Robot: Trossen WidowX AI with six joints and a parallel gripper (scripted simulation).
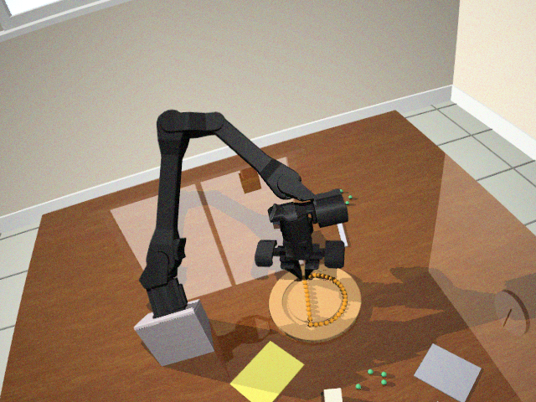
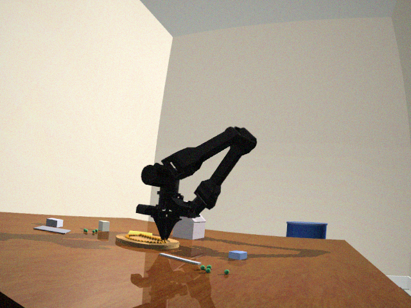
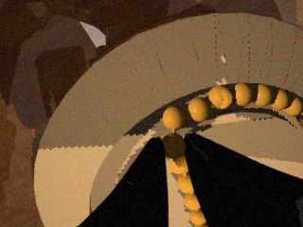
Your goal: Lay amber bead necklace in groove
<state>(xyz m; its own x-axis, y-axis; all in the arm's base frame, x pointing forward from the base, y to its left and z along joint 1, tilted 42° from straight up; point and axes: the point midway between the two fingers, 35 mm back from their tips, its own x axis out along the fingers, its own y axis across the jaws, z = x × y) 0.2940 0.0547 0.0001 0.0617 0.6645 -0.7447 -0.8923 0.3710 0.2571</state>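
The bench (image 1: 389,182) carries the round bead board (image 1: 281,313). The arm (image 1: 242,146) reaches down over the board's far edge. The amber bead necklace (image 1: 342,302) lies on the board, its right part curving along the groove and its left part running straight across. The fingers are closed on one bead at the far end of the necklace's straight part.

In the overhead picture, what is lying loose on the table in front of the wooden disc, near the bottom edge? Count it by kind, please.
Green balls: 4
Yellow sheet: 1
Grey sheet: 1
Cream block: 1
Total: 7
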